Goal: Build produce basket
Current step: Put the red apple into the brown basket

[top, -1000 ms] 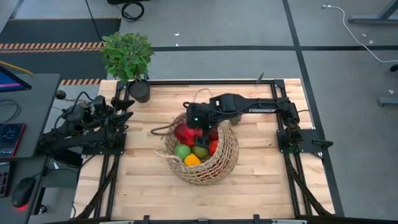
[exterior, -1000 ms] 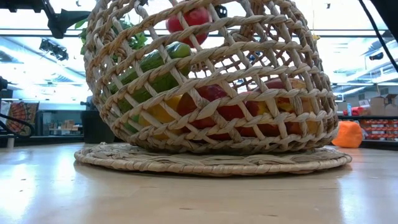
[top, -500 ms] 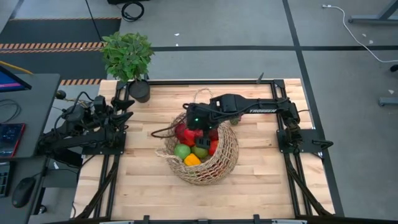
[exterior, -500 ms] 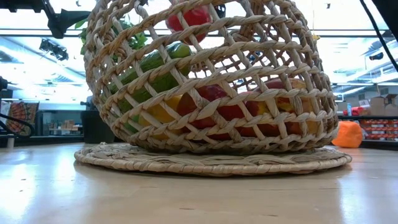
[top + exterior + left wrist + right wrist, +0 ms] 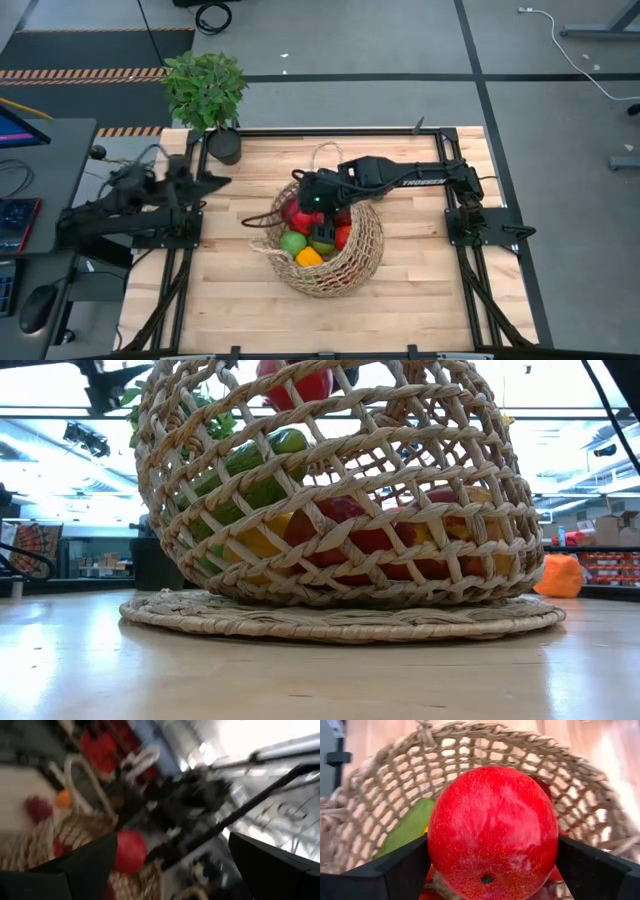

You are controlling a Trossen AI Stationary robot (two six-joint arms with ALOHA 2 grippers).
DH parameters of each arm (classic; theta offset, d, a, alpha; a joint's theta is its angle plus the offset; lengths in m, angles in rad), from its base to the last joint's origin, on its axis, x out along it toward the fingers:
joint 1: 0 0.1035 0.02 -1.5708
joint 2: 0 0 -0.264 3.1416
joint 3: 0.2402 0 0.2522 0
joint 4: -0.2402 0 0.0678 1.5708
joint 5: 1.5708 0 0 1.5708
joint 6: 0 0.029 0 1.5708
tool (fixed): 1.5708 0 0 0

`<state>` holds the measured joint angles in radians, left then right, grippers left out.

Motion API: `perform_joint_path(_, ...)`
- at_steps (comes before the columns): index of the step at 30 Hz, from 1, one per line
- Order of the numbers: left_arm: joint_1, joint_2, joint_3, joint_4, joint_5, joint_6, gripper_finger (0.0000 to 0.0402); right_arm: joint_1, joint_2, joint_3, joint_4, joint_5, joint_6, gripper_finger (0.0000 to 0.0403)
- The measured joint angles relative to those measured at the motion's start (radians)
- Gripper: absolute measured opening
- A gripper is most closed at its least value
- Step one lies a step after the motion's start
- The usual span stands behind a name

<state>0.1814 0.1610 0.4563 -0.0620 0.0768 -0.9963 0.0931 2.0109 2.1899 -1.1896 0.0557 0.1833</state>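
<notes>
The tan wicker basket (image 5: 335, 262) stands mid-table on its flat woven base (image 5: 340, 618). It holds a green apple (image 5: 293, 243), a yellow piece (image 5: 309, 257), red pieces and a cucumber (image 5: 250, 460). My right gripper (image 5: 308, 203) is over the basket's far left rim, shut on a red apple (image 5: 492, 832), which also shows at the top of the low view (image 5: 295, 380). My left gripper (image 5: 215, 182) is open and empty at the table's left edge, pointing toward the basket. My right gripper pinches the red apple between its two fingers (image 5: 395, 870), one on each opposite side (image 5: 436, 845). The fingers come from the table's right, slanting down. The apple is lifted clear above the produce in the basket, its dimpled end (image 5: 486, 879) toward the wrist camera.
A leafy potted plant (image 5: 207, 92) in a black pot (image 5: 225, 146) stands at the table's far left corner. A thin loop handle (image 5: 322, 153) sticks out of the basket's far side. Bare wood lies near and right of the basket.
My right gripper has risen a little with the red apple and shifted slightly toward the table's left. My left arm has swung out from its folded pose, its gripper reaching toward the basket.
</notes>
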Motion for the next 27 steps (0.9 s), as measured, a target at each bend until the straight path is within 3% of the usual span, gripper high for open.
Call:
perform_joint_path(5,-0.015,0.237,0.061,-0.004,0.11,0.079,0.039,0.004,-0.003,0.0,0.001,0.071,0.023,0.0396)
perform_joint_path(12,-0.024,0.538,0.185,-0.02,0.108,0.177,0.039,0.006,-0.006,0.0,0.035,0.074,0.094,0.0396)
perform_joint_path(20,-0.032,0.767,0.349,-0.031,0.108,0.194,0.039,0.006,-0.006,0.0,0.103,0.138,0.132,0.0396)
perform_joint_path(27,-0.047,0.931,0.504,-0.268,0.112,0.247,0.039,0.002,-0.011,0.015,0.113,0.121,0.171,0.0396)
